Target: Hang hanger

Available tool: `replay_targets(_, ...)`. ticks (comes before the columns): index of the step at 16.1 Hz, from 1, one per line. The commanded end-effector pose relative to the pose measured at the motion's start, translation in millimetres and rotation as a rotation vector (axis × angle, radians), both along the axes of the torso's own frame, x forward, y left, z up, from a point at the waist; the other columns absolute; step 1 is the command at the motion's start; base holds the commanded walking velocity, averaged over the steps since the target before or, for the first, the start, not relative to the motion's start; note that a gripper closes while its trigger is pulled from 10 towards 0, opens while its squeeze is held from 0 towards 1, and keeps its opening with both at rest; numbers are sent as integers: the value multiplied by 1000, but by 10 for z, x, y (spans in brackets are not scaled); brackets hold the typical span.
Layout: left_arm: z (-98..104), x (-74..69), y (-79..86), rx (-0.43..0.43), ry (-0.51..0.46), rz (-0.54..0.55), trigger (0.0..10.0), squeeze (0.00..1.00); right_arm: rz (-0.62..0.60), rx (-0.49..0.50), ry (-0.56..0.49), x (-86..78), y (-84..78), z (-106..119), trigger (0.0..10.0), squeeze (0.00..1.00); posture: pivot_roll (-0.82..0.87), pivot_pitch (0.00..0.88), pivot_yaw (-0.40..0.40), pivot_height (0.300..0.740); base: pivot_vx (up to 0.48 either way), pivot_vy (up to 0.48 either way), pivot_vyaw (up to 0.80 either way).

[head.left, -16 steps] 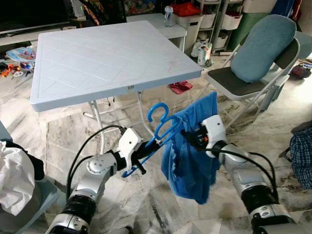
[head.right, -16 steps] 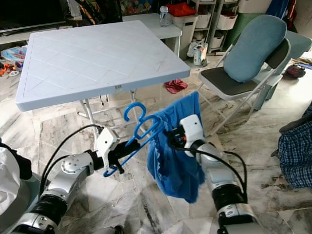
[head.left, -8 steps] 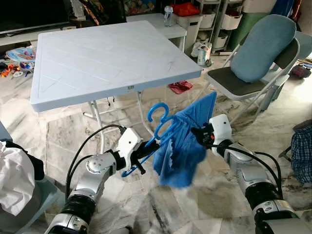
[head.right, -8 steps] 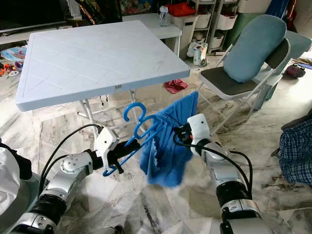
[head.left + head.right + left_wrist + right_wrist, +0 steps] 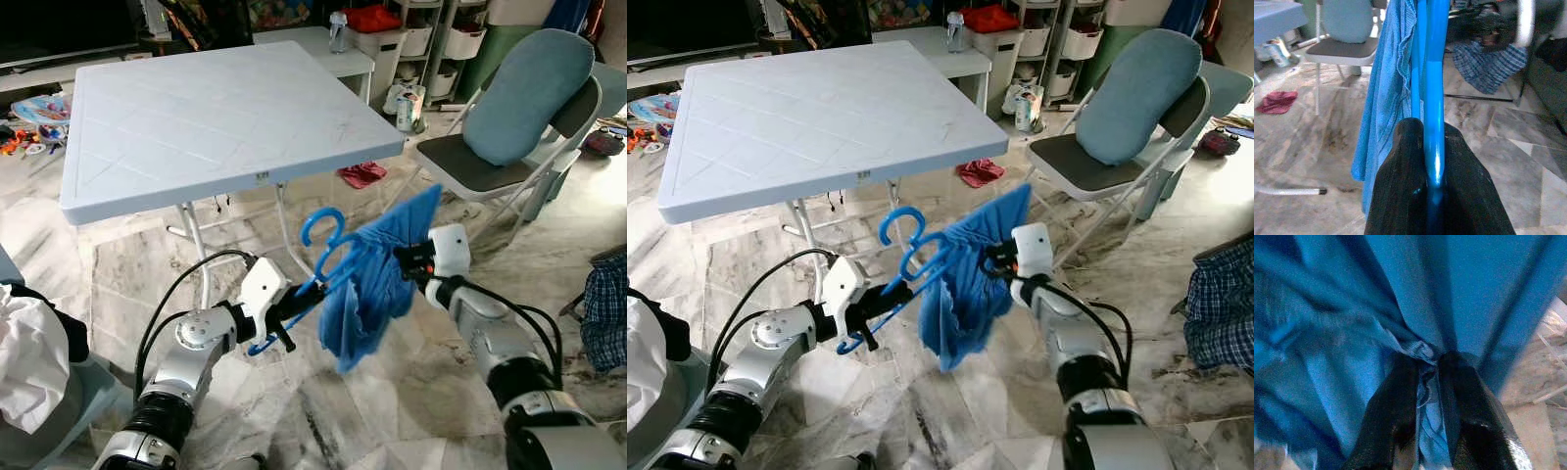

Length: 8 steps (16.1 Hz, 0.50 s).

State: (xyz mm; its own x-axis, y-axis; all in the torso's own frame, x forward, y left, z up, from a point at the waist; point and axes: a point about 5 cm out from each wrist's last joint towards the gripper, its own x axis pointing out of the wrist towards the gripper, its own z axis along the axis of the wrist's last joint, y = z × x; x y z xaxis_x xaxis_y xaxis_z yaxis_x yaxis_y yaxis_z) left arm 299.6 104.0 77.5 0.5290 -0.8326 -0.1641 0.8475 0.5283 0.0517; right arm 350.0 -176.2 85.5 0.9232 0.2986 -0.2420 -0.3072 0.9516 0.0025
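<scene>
A blue plastic hanger (image 5: 312, 264) with its hook up is held low over the marble floor in front of the table. My left gripper (image 5: 281, 313) is shut on its lower bar, and the bar runs between the black fingers (image 5: 1400, 196) in the left wrist view. A blue cloth (image 5: 367, 289) hangs bunched on the hanger's right side. My right gripper (image 5: 405, 262) is shut on the cloth's upper edge, with folds pinched between its fingers (image 5: 1396, 406) in the right wrist view.
A white folding table (image 5: 216, 117) stands just beyond the hanger. To the right is a folding chair (image 5: 490, 157) with a blue cushion. A red rag (image 5: 363, 174) lies on the floor. White laundry (image 5: 29, 352) sits at the left edge, and plaid fabric (image 5: 605, 308) at the right edge.
My right gripper has pulled the cloth to the right. The cloth, which hung long and low a second ago, is now gathered shorter against the hanger. The left gripper keeps its hold.
</scene>
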Motion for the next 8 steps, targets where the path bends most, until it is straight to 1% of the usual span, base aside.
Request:
replay_targets(1,67,0,-25,-5,-34,-23,0,0,-25,14,-18,37,-32,52,0,0,-95,0,-29,740,0,0,0)
replay_targets(2,53,-13,-30,0,-35,-26,0,0,-42,20,-31,53,-43,77,0,0,-93,0,-32,740,0,0,0)
replay_targets(5,-28,-57,19,45,-32,-11,0,0,-124,55,-179,135,-171,389,0,0,-94,0,-35,740,0,0,0)
replay_targets(6,-67,-42,51,83,-22,14,118,0,-142,63,-219,153,-204,483,0,0,-94,0,-35,740,0,0,0)
replay_targets(7,-158,-20,118,185,-18,47,0,0,-189,62,-278,186,-267,639,0,0,-98,0,-33,740,0,0,0)
replay_targets(8,-183,-22,132,196,-2,52,0,0,-230,44,-308,209,-311,721,0,0,-101,0,-33,740,0,0,0)
